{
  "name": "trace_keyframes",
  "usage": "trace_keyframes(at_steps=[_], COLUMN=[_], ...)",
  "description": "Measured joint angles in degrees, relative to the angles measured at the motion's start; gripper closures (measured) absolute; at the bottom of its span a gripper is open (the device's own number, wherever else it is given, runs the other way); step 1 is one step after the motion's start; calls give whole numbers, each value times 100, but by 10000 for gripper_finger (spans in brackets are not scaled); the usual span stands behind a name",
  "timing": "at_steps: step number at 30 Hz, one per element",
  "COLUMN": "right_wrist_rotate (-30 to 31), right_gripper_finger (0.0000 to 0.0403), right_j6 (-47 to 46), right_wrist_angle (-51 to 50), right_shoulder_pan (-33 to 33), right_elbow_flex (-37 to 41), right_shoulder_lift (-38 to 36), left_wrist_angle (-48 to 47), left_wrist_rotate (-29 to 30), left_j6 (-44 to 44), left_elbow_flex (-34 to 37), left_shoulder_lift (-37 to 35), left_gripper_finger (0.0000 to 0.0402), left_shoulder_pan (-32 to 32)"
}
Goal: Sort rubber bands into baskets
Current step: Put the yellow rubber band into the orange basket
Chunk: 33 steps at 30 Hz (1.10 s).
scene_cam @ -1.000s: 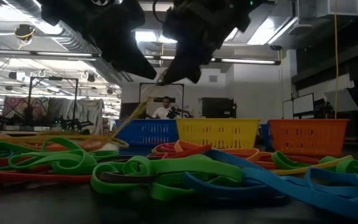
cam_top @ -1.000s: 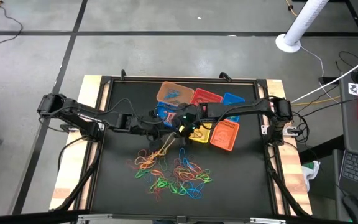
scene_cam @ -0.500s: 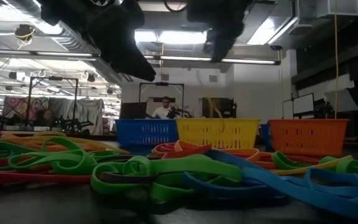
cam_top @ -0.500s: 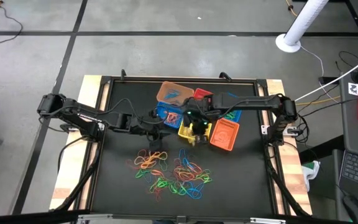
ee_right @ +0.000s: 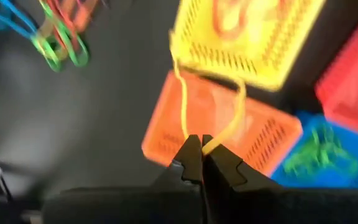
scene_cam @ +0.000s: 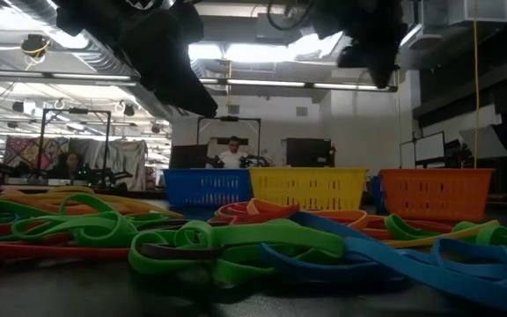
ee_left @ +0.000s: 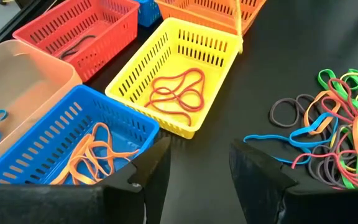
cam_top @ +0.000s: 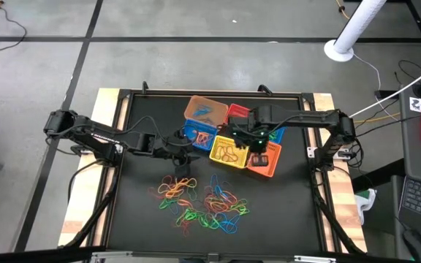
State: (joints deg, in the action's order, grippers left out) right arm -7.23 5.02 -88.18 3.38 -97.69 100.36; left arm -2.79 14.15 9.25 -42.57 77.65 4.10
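Six baskets stand together at the table's far middle: tan-orange [cam_top: 202, 109], red [cam_top: 241, 112], two blue [cam_top: 196, 134] [cam_top: 275, 117], yellow [cam_top: 227, 151] and orange [cam_top: 267, 162]. Loose rubber bands [cam_top: 199, 201] lie heaped toward the near edge. My right gripper [ee_right: 197, 140] points down over the orange basket [ee_right: 210, 124], shut on a yellow rubber band [ee_right: 181, 93]. My left gripper [ee_left: 194, 168] stays open and empty just near of the blue basket [ee_left: 73, 143] and the yellow basket [ee_left: 179, 81], which holds red bands. My right gripper pinches a short stretch of the yellow band [ee_right: 211, 145] between its two fingertips, from above, fingers pointing down. The rest hangs below as a slack loop, clear of the table, over the orange basket; it also shows as a thin strand [ee_left: 237, 28] in the left wrist view.
Orange bands lie in the nearer blue basket, a blue one in the tan-orange basket [ee_left: 17, 93], green ones in the farther blue basket [ee_right: 319, 155]. Bare black mat runs left and right of the pile [ee_left: 328, 124]. People sit in the room beyond [scene_cam: 231, 154].
My right gripper has risen and gone toward the table's right edge, from the yellow basket's near left corner to above the orange basket, tipping until it points down. The yellow band, then drawn taut down to the pile, has come clear and hangs below the fingers.
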Motion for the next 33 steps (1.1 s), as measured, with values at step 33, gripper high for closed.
trace_keyframes(at_steps=[33], right_wrist_rotate=[813], right_gripper_finger=[288], right_j6=[-66], right_wrist_angle=[1145], right_shoulder_pan=[2], right_elbow_flex=[1980], right_shoulder_lift=[-317], left_wrist_angle=[-597], left_wrist_rotate=[-804], left_j6=[1481], left_elbow_flex=[2], left_shoulder_lift=[120], left_gripper_finger=[242], left_shoulder_pan=[753])
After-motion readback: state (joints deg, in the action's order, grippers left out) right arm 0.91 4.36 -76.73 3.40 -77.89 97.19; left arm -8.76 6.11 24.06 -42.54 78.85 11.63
